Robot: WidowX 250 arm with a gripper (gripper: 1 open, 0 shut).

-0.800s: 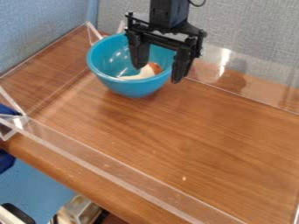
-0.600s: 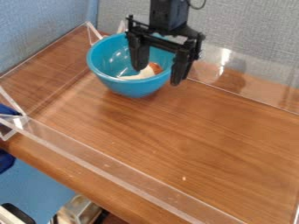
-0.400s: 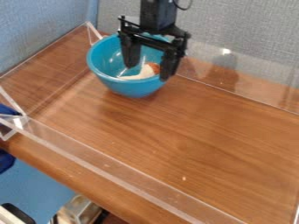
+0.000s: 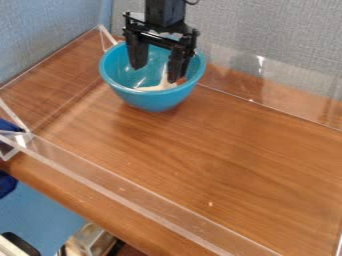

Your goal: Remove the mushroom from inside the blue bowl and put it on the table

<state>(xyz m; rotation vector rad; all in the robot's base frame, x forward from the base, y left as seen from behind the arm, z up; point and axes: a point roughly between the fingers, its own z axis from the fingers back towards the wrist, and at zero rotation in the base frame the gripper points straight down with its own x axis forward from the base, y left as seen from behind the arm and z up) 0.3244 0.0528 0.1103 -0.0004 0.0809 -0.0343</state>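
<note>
The blue bowl (image 4: 139, 97) stands at the back left of the brown wooden table (image 4: 201, 150). Inside it lies the mushroom (image 4: 154, 86); its cream stem shows on the bowl's floor, and the cap is mostly hidden behind a finger. My black gripper (image 4: 158, 70) points straight down over the bowl's middle, open, with its two fingers reaching below the rim on either side of the mushroom. Nothing is held between them.
Low clear acrylic walls (image 4: 80, 165) edge the table on all sides. A grey fabric wall stands behind the bowl. A small blue object (image 4: 8, 130) sits outside the left wall.
The gripper has moved left, from over the bowl's right rim to over its middle, and stayed open. The bowl and mushroom have not moved.
</note>
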